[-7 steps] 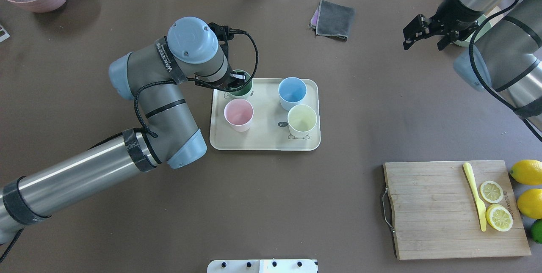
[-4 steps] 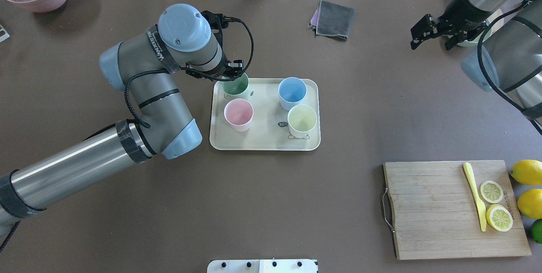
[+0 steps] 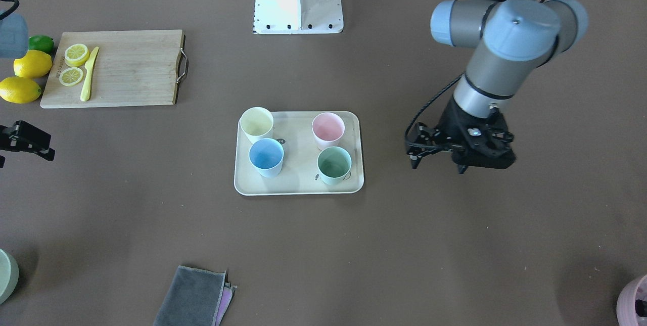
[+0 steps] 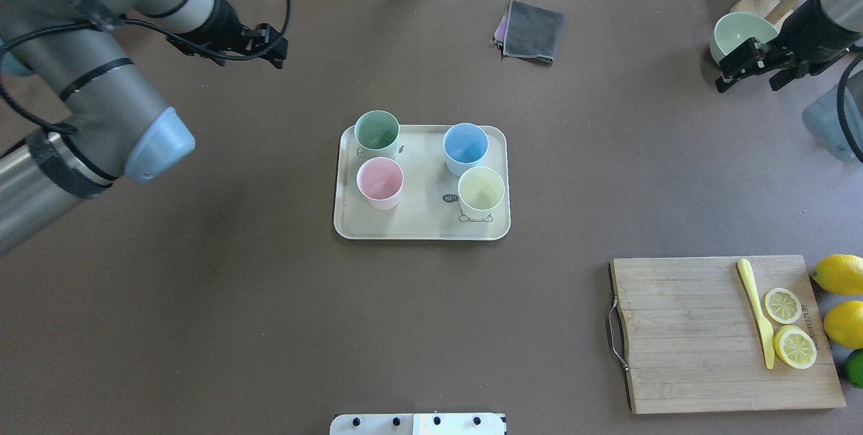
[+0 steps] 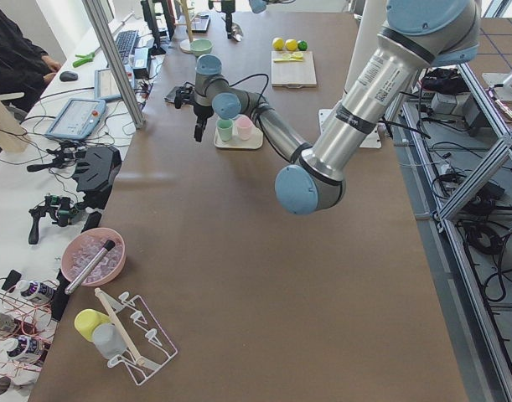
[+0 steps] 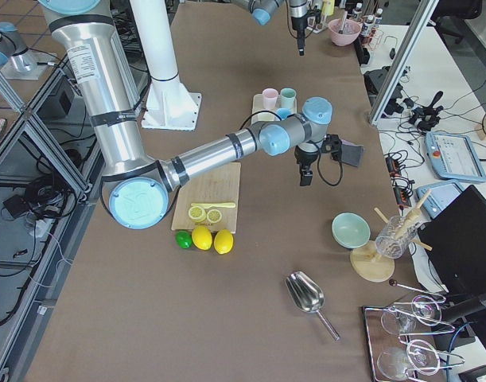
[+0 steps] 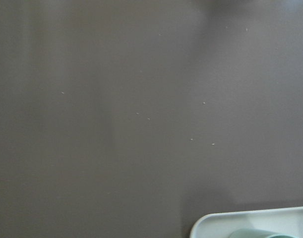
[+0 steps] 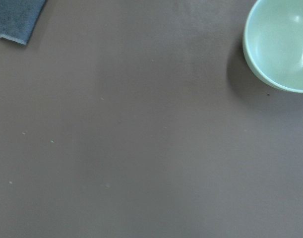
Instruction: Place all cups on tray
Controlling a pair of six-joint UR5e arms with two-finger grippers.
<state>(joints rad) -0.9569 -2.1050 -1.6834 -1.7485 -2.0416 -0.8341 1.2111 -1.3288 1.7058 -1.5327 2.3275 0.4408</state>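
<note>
Four upright on tray (image 4: pixel 421 179): mint cup (image 4: pixel 377 131), pink cup (image 4: pixel 379 182), blue cup (image 4: pixel 465 147), yellow cup (image 4: pixel 481 191). You've got L gripper (image 3: pixel 437 166) spread, empty, clear of tray; R gripper (image 4: pixel 747 84) same, nr green bowl (image 4: pixel 741 34).

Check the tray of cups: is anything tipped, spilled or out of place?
Nothing stands out: the mint green, pale pink, light blue and pale yellow plastic tumblers all stand upright on the cream rectangular tray.
</note>
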